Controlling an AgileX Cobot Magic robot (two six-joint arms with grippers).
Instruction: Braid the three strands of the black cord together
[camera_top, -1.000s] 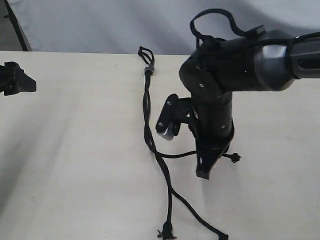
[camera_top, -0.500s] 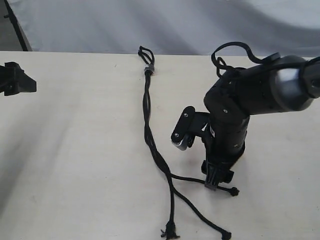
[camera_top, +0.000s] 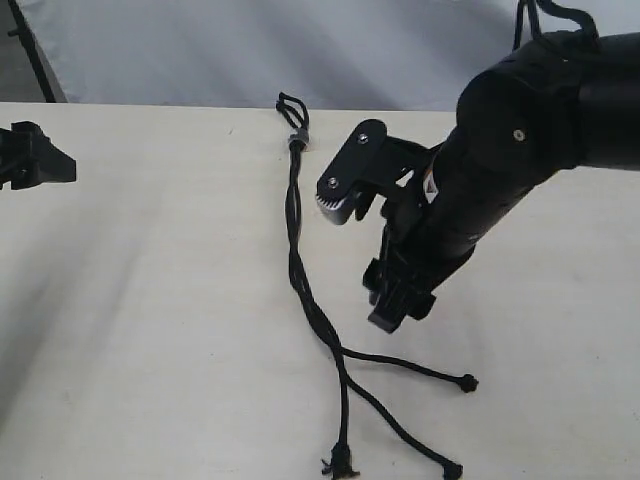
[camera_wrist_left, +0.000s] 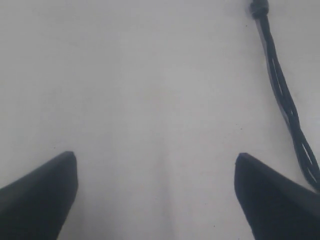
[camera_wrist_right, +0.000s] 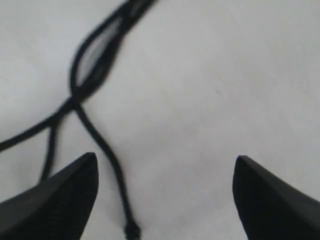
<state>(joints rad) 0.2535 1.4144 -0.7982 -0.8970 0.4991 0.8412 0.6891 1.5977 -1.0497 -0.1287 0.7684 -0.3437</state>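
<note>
Table (camera_top: 150, 300) strand (camera_top: 410, 366) loose; right fingers (camera_wrist_right: 55, 200) now higher, apart.

Our right arm (camera_top: 520, 120) angles steeply downward, its fingers (camera_wrist_right: 60, 200) spread wide apart; our left gripper (camera_wrist_left: 156, 195) sits far left, likewise gaping.

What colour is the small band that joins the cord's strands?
Grey; the band shows best in the exterior view.

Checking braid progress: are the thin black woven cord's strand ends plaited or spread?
Spread: the thin black woven strands fan apart below the twisted stretch.
</note>
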